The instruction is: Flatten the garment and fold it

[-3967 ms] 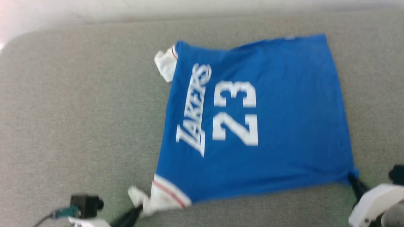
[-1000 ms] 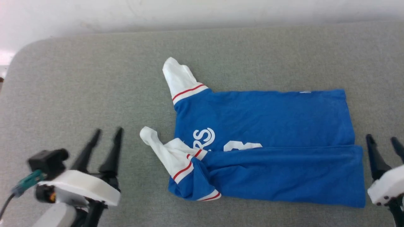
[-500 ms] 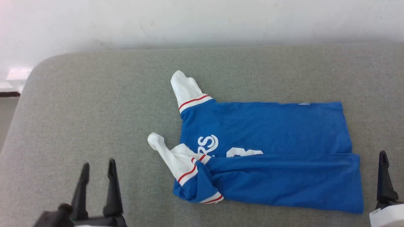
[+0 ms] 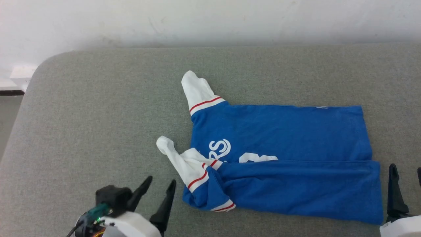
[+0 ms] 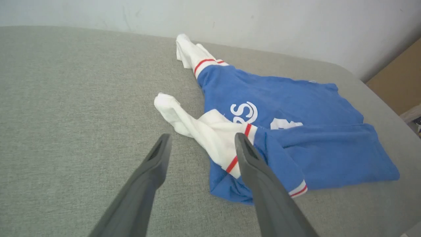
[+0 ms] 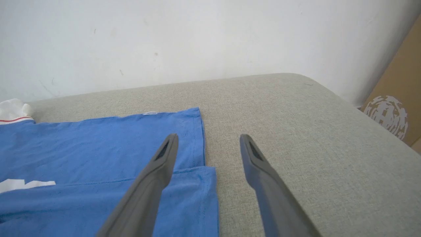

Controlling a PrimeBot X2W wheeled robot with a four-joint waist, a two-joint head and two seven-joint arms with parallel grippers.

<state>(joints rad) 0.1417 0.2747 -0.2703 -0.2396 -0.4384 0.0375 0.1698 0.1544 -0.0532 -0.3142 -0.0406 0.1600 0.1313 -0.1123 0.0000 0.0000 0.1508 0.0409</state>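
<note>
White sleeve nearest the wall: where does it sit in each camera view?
Head view: the white sleeve lies above centre, off the far left corner of the shirt.
Left wrist view: top, just left of centre.
Right wrist view: left edge, mid-height.
Shared landmark: the white number showing above the folded edge.

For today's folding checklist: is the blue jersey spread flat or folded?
Partly folded: the jersey has its near edge doubled over the front, covering most of the lettering; both white sleeves stick out.

Perhaps a home: grey upholstered surface (image 4: pixel 98 105).
</note>
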